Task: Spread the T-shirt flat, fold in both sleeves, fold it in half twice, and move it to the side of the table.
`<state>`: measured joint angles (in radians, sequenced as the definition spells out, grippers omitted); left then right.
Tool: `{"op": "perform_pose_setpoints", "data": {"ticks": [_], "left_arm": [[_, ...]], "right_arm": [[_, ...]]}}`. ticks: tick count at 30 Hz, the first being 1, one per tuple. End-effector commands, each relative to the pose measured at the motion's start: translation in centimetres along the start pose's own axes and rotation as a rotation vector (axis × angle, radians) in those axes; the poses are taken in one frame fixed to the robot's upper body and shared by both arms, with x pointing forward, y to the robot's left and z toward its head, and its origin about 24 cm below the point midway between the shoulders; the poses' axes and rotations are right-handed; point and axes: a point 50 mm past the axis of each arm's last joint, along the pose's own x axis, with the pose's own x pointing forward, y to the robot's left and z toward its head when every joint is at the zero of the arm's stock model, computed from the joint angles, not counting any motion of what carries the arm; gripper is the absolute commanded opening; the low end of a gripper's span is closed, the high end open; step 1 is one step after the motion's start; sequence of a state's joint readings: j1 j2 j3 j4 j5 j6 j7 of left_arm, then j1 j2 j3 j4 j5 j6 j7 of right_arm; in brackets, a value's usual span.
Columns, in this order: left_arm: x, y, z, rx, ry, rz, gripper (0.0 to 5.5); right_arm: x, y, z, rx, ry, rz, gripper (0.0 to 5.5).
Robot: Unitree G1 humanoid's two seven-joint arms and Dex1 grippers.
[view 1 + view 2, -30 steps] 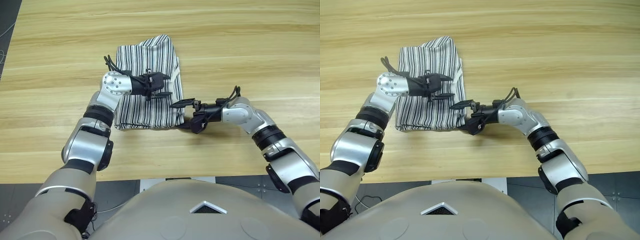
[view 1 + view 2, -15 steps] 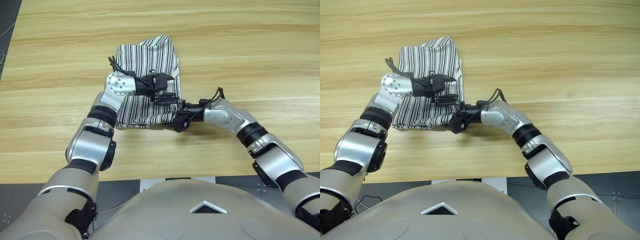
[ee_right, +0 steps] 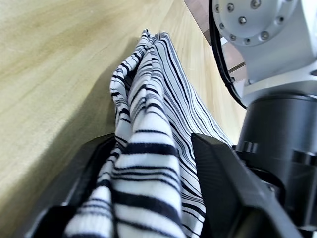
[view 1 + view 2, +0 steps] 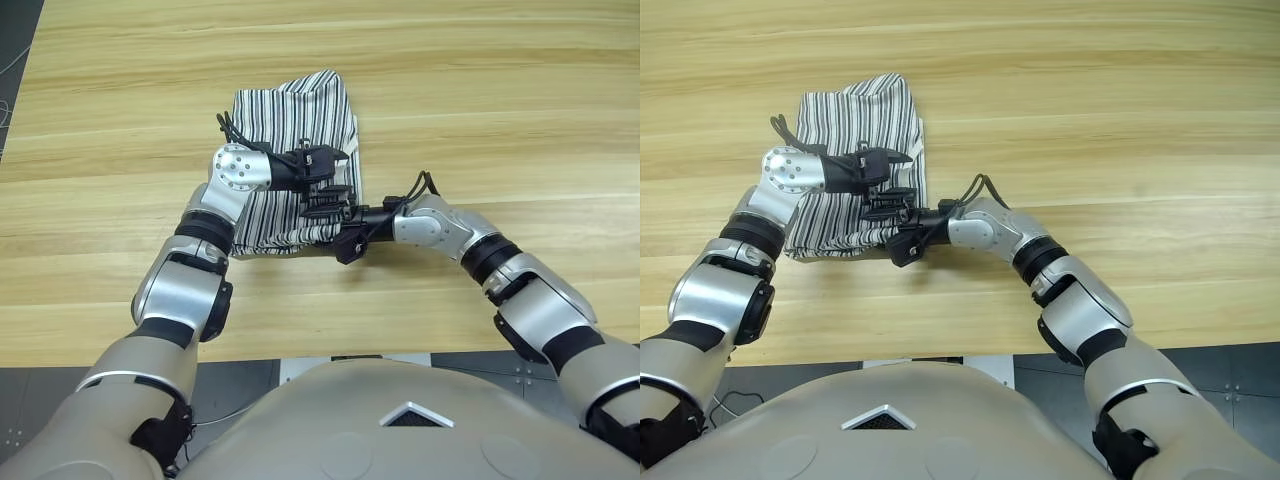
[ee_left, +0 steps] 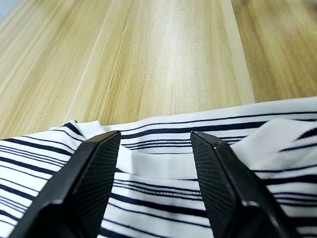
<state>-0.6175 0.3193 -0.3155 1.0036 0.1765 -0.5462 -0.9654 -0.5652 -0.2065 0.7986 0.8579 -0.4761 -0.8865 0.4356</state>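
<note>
The right pincer [image 4: 322,206] is pinching the near right corner of the T-shirt [image 4: 290,120], with bunched cloth filling the gap between its fingers. The black-and-white striped T-shirt is lying folded into a compact rectangle on the wooden surface [image 4: 500,100], left of centre. Just beyond, the left pincer [image 4: 338,172] is holding spread over the shirt's right part. Bare wood is lying open to the right and far side; the surface's left edge is running well apart from the shirt.
</note>
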Motion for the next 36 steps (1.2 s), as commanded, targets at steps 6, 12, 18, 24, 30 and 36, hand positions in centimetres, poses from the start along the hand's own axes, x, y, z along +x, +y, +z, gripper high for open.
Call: {"op": "perform_pose_setpoints", "data": {"ticks": [6,12,18,24,30,36], "left_arm": [[0.0,0.0,0.1,-0.009,-0.003,0.006,2.63],[-0.1,0.5,0.6,-0.012,-0.025,0.010,2.63],[-0.9,3.4,5.9,-0.095,-0.336,0.102,2.63],[-5.1,6.0,9.9,-0.263,-0.618,0.199,2.63],[-7.8,5.6,4.2,-0.334,-0.409,0.329,2.63],[-9.2,3.2,-0.6,-0.368,-0.253,0.373,2.63]], "right_arm": [[-0.7,6.1,-1.5,0.134,0.109,0.260,0.75],[-1.0,6.2,-1.9,0.228,0.101,0.234,0.21],[-2.0,6.7,-1.6,0.333,0.039,0.248,0.19],[-3.5,7.4,0.3,0.478,-0.120,0.328,0.19],[-5.8,6.2,3.6,0.542,-0.231,0.377,0.19],[-7.2,3.6,5.9,0.586,-0.276,0.331,0.19]]}}
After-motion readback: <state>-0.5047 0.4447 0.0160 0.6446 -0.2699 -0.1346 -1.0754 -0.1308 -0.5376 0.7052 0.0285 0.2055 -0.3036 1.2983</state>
